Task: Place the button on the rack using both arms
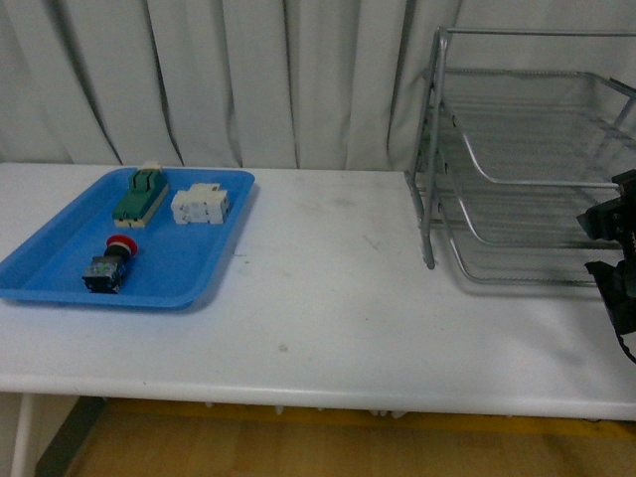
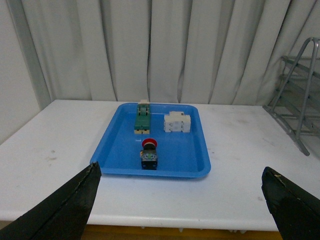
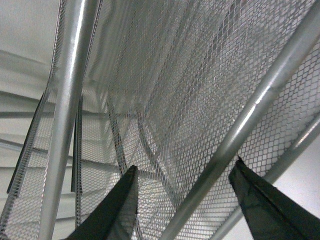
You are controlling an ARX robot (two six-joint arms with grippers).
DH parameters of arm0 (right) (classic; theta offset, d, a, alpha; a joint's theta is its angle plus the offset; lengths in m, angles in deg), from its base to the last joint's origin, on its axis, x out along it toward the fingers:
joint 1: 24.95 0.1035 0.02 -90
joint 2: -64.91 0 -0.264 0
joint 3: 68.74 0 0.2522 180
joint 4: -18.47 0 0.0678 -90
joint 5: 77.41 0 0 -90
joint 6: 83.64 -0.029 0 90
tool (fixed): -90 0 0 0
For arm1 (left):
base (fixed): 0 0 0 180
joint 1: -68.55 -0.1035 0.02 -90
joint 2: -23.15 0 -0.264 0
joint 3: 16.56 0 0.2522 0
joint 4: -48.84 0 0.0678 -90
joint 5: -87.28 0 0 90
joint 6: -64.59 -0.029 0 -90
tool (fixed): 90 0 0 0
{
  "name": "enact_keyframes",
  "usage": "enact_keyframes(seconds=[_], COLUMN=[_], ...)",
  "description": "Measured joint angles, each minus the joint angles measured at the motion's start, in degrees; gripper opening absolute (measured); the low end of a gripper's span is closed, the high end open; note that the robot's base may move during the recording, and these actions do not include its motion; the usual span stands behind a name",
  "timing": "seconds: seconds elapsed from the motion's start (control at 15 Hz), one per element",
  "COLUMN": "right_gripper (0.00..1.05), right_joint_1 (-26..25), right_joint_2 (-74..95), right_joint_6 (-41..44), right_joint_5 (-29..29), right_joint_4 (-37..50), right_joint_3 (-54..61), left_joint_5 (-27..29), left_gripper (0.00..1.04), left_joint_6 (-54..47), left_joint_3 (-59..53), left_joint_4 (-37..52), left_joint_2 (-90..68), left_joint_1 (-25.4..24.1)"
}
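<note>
On the blue tray lies the button, untouched; left gripper stands wide open and empty, right gripper open too, close against the rack

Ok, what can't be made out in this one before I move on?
- The rack: right side cut off by the front view's edge; the right wrist view is too close to tell which tier.
- The right gripper: mostly past the front view's right edge; contact with the rack unclear.
- The button: too small in front and left wrist views for any markings.
- The left gripper: only fingertips show, left wrist view.
</note>
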Motion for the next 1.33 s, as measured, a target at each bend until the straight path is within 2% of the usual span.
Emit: enact_keyframes(seconds=[0.2, 0.33, 0.4, 0.6, 0.8, 0.87, 1.13, 1.33], right_gripper=[0.31, 0.13, 0.04, 0.04, 0.04, 0.13, 0.59, 0.9], right_joint_1=[0.37, 0.81, 1.68, 3.32, 3.85, 3.85, 4.39, 8.07], right_joint_2=[3.19, 3.61, 1.92, -0.42, -1.07, -1.16, -4.13, -14.01], right_joint_6=[-3.41, -7.34, -17.2, -19.89, -20.24, -18.75, -13.79, -8.55], right_joint_5=[-1.18, -1.18, -1.68, -3.04, -3.58, -3.63, -4.2, -5.18], right_joint_4=[1.14, 7.15, 12.66, 13.9, 14.51, 14.25, 12.28, 10.58], right_joint_3=[-2.32, 0.5, 9.51, 17.31, 20.06, 20.41, 26.32, 34.99], left_joint_5=[0.0, 0.0, 0.0, 0.02, 0.0, 0.0, 0.0, 0.0], left_gripper=[0.98, 0.98, 0.98, 0.98, 0.98, 0.98, 0.98, 0.98], left_joint_6=[0.0, 0.0, 0.0, 0.0, 0.0, 0.0, 0.0, 0.0], left_joint_3=[0.0, 0.0, 0.0, 0.0, 0.0, 0.0, 0.0, 0.0], left_joint_4=[0.0, 0.02, 0.0, 0.0, 0.0, 0.02, 0.0, 0.0], left_joint_2=[0.0, 0.0, 0.0, 0.0, 0.0, 0.0, 0.0, 0.0], left_joint_1=[0.0, 0.0, 0.0, 0.0, 0.0, 0.0, 0.0, 0.0])
